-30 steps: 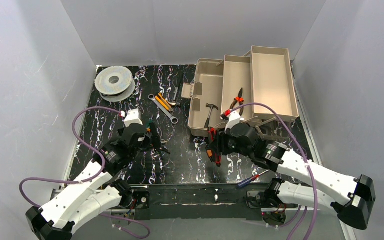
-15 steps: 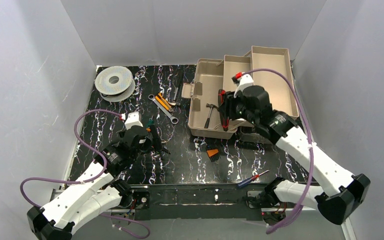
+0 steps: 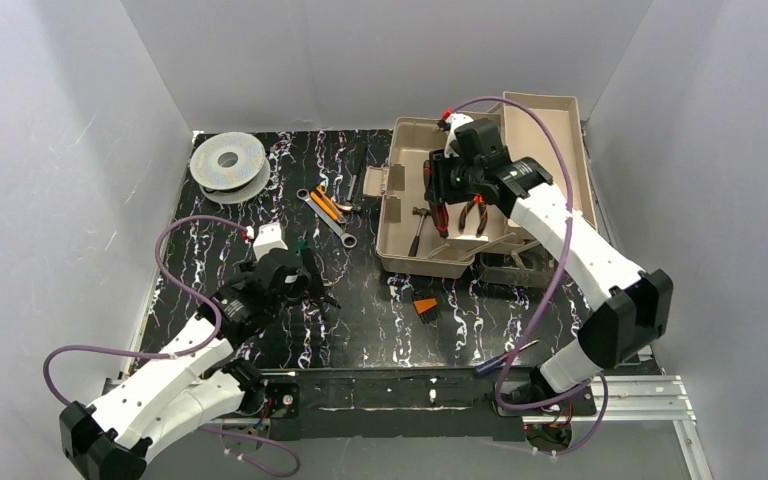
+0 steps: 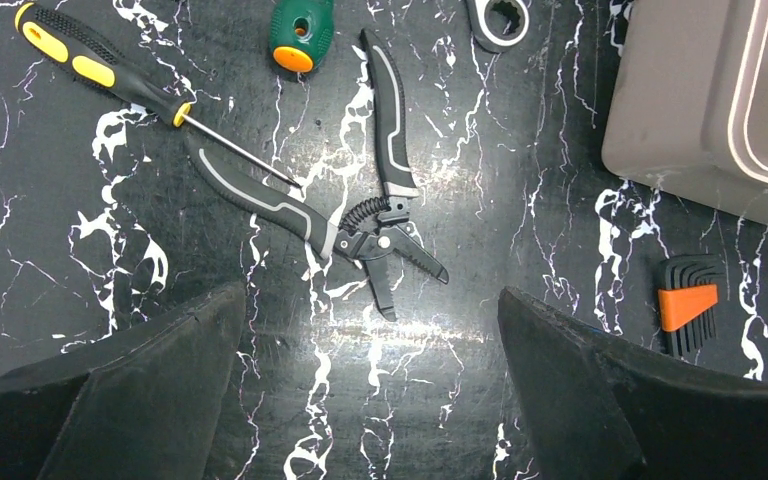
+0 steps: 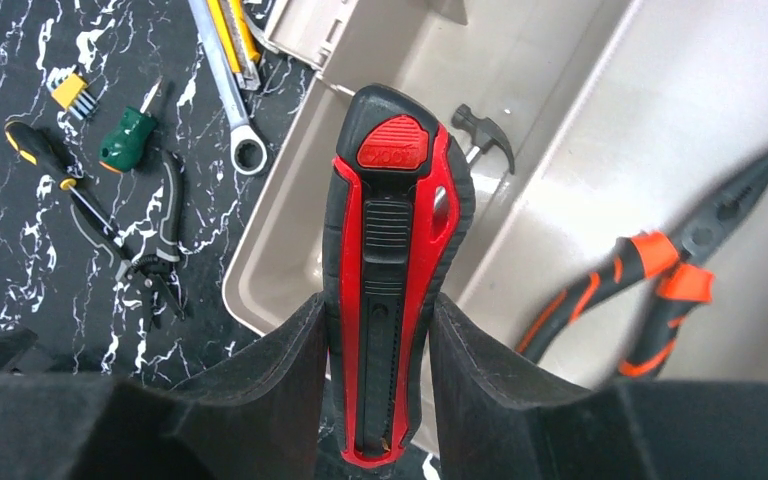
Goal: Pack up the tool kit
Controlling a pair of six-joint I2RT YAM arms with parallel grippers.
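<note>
Top external view gives me the large beige plastic tool kit (image 3: 550, 150) at the far right of the black marbled table (image 3: 380, 330). It is opened, long axis running near to far, trays stepped rightward. My right gripper (image 5: 375, 310) clamps a red-and-black utility knife (image 5: 385, 190) over its compartments. My left gripper (image 4: 372, 300) gapes wide above black-handled pliers (image 4: 280, 205).

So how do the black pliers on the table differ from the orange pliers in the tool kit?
The black pliers have black-grey handles, the orange pliers orange-black ones. The black pliers lie on the table, the orange pliers in the tool kit. The orange pliers' nose is longer and thinner than the black pliers'. Both lie flat, handles apart.
</note>
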